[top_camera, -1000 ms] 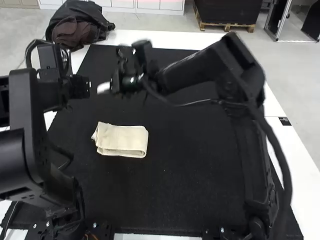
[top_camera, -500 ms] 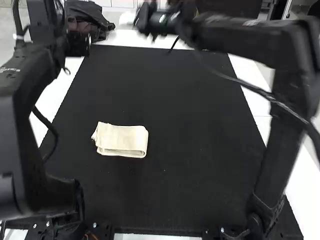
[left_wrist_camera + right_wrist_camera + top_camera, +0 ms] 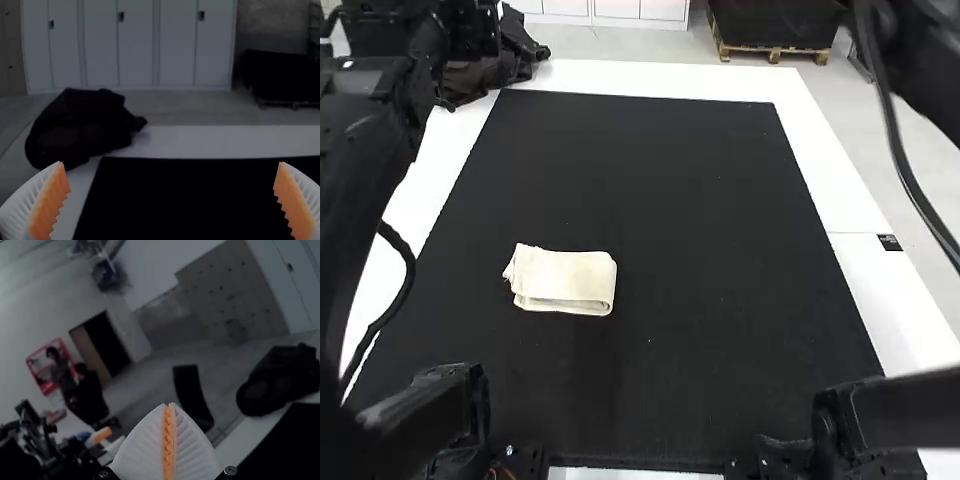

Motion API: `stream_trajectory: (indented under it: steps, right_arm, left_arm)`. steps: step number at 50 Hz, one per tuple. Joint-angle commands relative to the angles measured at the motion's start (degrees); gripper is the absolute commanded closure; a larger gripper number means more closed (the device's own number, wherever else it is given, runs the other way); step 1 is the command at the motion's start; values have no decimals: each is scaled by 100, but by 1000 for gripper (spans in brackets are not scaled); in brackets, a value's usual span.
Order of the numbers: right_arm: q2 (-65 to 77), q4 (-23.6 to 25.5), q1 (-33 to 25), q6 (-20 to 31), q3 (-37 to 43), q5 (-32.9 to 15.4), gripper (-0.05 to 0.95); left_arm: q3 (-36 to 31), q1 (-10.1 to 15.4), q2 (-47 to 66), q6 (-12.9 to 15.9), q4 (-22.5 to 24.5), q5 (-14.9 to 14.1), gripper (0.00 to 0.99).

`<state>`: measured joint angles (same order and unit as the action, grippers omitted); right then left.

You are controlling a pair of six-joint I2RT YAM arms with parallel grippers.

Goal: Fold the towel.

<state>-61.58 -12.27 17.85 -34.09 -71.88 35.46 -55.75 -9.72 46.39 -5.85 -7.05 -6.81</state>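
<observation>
Nearest us in the high view, the right arm (image 3: 910,410) stands on the right and the left arm (image 3: 365,170) on the left. A black cable (image 3: 395,285) loops beside the left arm; another cable (image 3: 910,190) curves down by the right arm. In its wrist view we get the right gripper (image 3: 169,406) with its fingers pressed together, pad on pad. Next out, we log the towel (image 3: 563,280), cream, folded into a narrow layered strip, lying flat on the black mat (image 3: 700,300), left of the mat's middle. Its left end is a bit uneven. The mat lies on the white table (image 3: 810,160). Farther, we mark the left gripper (image 3: 475,35) at the upper left; its wrist view shows the jaws spread wide. Past the mat's far left corner, we note a dark bag (image 3: 80,127) on the table.
</observation>
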Motion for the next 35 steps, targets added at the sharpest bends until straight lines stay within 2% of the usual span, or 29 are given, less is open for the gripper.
stream_trajectory:
  steps: [1, 6, 20, 23, 27, 30, 33, 35]
  right_arm:
    - [964, -293, -343, -450, 411, 215, 923]
    - [1781, -522, -642, -599, 877, 224, 925]
    - [4269, -689, -1345, -696, 2002, 75, 898]
    - [4726, -715, -1380, -582, 2178, -83, 761]
    - [5253, -706, -1415, -353, 2362, -347, 451]
    - [5578, -671, -1442, -19, 2433, -611, 243]
    - [5833, -601, -1468, 350, 2450, -927, -16]
    - [5974, -539, -1468, 728, 2459, -1200, -21]
  left_arm:
    - [-156, 198, -464, -206, 90, 48, 36]
    - [-59, 277, -904, -338, 160, 13, 36]
    - [495, 304, -2363, -628, 635, -22, 36]
    - [635, 295, -2653, -646, 758, 74, 36]
    - [785, 277, -3031, -655, 854, 145, 36]
    - [943, 277, -3400, -646, 1004, 356, 36]
    - [1145, 268, -3831, -628, 1259, 654, 36]
    - [1312, 268, -4103, -575, 1443, 769, 36]
